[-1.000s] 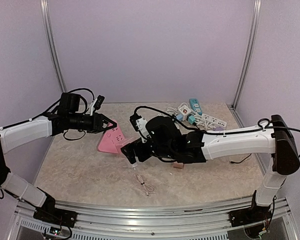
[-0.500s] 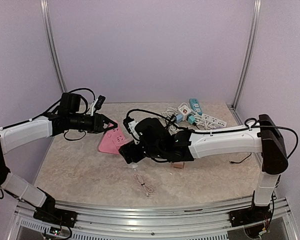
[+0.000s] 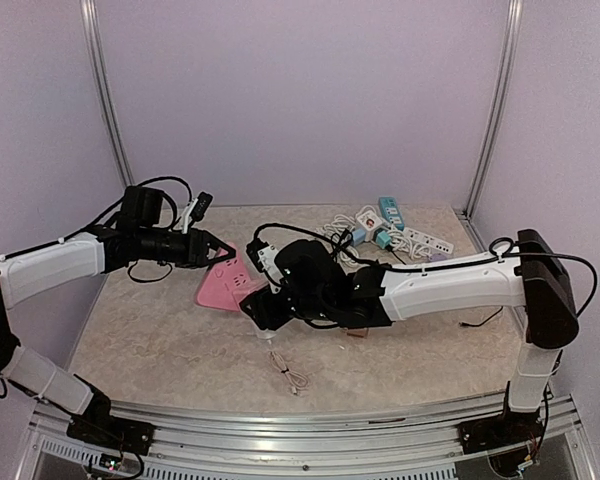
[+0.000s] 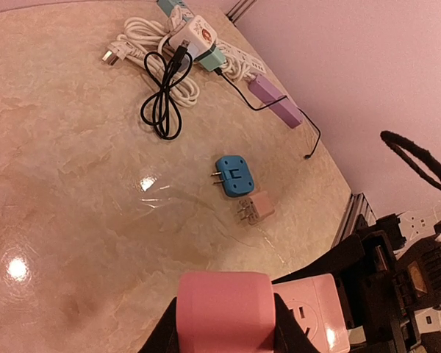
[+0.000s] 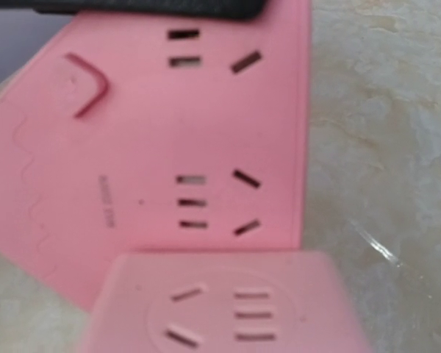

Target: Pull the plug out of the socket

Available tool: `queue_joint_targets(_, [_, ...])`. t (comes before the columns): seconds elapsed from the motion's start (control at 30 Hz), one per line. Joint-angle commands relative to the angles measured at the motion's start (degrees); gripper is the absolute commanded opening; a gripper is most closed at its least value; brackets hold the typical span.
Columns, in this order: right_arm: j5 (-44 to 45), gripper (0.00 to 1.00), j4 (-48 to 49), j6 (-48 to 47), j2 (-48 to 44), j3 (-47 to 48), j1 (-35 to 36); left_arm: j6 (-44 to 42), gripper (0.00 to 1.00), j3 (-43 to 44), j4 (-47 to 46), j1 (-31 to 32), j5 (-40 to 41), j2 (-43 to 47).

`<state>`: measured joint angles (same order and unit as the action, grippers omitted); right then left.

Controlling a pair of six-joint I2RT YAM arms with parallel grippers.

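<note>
The marble-look table is the biggest thing here, with both arms reaching over it toward the middle. The pink power strip lies between the two pincers. The left gripper is clamped onto one end of it, and in the left wrist view its fingers sit tight on either side of the pink body. The right gripper is down at the strip's other end, and its fingers are apart, most likely with something held between them. Right in front of it sits the pink adapter plug, on the strip's face and looking seated in it. Out beyond the left gripper, well apart from it, there's a coiled black cable and a blue adapter, with a pale pink charger just beside that.
</note>
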<state>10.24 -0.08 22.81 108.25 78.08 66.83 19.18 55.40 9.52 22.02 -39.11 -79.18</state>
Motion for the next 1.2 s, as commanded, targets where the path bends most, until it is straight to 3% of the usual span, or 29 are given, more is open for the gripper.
queue_joint_targets(0.0, [-4.3, 0.13, 2.2, 0.3, -2.4, -2.3, -0.7, -0.3, 0.0, 0.5, -3.5, 1.0, -3.9, 3.0])
queue_joint_targets(0.1, [-6.2, 0.0, 3.2, 0.5, -2.9, -3.2, -1.3, -1.1, 0.0, 0.5, -3.4, 1.4, -4.1, 3.3])
queue_joint_targets(0.27, [-12.5, 0.0, 7.3, 1.4, -4.4, -6.2, -2.7, -2.1, 0.0, 0.5, -3.2, 2.0, -3.8, 4.1])
queue_joint_targets(0.47, [-12.7, 0.0, 7.1, 1.3, -4.4, -6.1, -2.8, -2.7, 0.0, 0.5, -2.9, 2.3, -2.6, 4.7])
queue_joint_targets(0.73, [2.0, 0.0, -2.7, 2.0, -2.2, -1.6, -0.6, -2.5, 0.0, 0.8, -1.3, 2.1, 1.8, 4.2])
queue_joint_targets(1.17, [16.5, 0.0, -13.3, 8.5, 2.5, 4.2, 3.0, -0.2, 0.0, 0.9, -0.5, 0.0, 3.2, 2.8])
